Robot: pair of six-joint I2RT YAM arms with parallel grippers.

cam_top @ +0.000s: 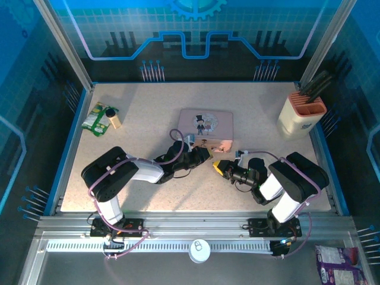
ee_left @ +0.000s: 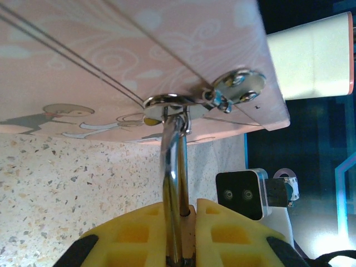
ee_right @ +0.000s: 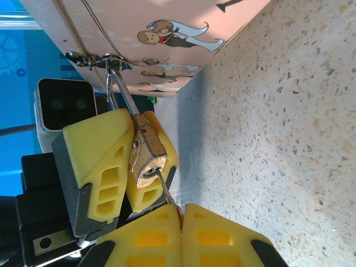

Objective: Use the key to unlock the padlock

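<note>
Padlock (ee_right: 147,147) on tin (ee_right: 167,33) | left fingers (ee_right: 94,161) clamp it | right fingers (ee_right: 139,239) pinch key (ee_right: 167,192)

Robotics laboratory cell. The speckled worktop (cam_top: 148,119) is bordered by blue edge rails (cam_top: 67,148). Aluminium posts (cam_top: 59,41) enclose it and carry printed blue backdrop panels (cam_top: 249,24) with gear and circuit graphics. An aluminium mounting rail (cam_top: 196,228) along the bottom of the frame carries the left arm base (cam_top: 113,225) and the right arm base (cam_top: 279,228).
</note>
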